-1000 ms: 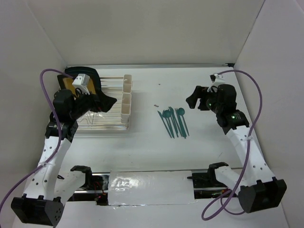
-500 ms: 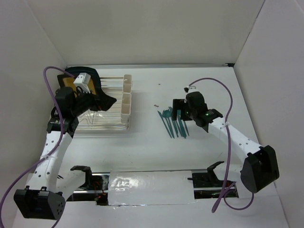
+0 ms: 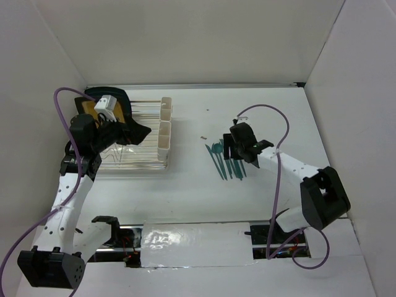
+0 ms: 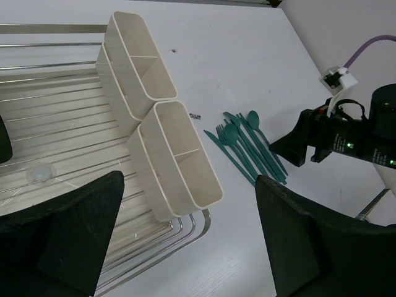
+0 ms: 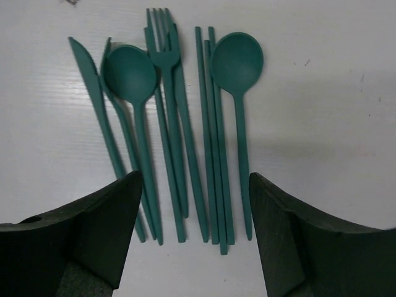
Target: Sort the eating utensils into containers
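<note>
Several teal-green utensils (image 3: 225, 159) lie side by side on the white table, right of centre. In the right wrist view I see a knife (image 5: 99, 117), two spoons (image 5: 130, 73) (image 5: 236, 59), a fork (image 5: 164, 52) and more slim handles (image 5: 213, 142). My right gripper (image 3: 229, 148) hovers open over their handles, holding nothing. The cream-white containers (image 3: 164, 139) (image 4: 182, 161) stand in a row on the rack's right edge. My left gripper (image 3: 135, 133) is open and empty above the rack (image 4: 192, 247).
A clear wire dish rack (image 3: 120, 162) (image 4: 55, 136) sits at the left. A dark plate with an orange centre (image 3: 93, 106) stands at its far left end. A small dark speck (image 3: 203, 137) lies near the utensils. White walls close in on three sides.
My right arm has come down to just over the utensils. The left arm has hardly moved.
</note>
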Action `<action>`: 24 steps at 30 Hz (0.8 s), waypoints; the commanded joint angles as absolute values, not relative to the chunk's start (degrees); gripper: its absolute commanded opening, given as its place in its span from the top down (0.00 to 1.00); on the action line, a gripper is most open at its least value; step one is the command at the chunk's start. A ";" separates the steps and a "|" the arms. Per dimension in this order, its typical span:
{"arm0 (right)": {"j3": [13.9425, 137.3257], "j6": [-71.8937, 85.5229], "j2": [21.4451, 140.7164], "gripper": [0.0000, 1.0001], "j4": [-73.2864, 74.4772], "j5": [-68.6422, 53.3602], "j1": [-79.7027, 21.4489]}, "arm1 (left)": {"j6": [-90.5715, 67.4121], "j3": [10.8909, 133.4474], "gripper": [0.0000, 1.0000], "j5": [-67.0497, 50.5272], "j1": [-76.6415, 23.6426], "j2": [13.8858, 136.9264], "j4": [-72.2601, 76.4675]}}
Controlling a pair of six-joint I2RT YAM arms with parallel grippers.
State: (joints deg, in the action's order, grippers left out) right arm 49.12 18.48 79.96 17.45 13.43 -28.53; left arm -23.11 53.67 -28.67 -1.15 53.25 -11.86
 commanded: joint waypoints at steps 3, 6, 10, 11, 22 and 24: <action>50.10 17.14 82.27 0.28 13.10 18.03 -26.55 | -23.64 54.67 0.00 -29.44 -0.88 52.91 -9.40; 48.87 16.52 83.32 0.39 10.46 15.74 -24.62 | -23.64 54.84 0.00 -30.23 -0.79 53.26 -9.49; 48.25 16.52 85.25 0.46 8.62 14.59 -22.77 | -23.82 54.93 0.00 -30.85 -0.70 53.96 -9.49; 47.73 16.35 86.65 0.47 8.61 13.81 -22.42 | -23.82 55.11 0.00 -31.11 -0.79 53.96 -9.41; 48.86 16.17 94.66 0.53 5.89 14.41 -21.01 | -23.64 55.46 0.00 -31.55 -0.79 55.55 -9.67; 48.87 16.70 96.24 0.58 5.89 15.73 -20.83 | -23.55 55.63 0.00 -31.64 -0.70 55.81 -9.84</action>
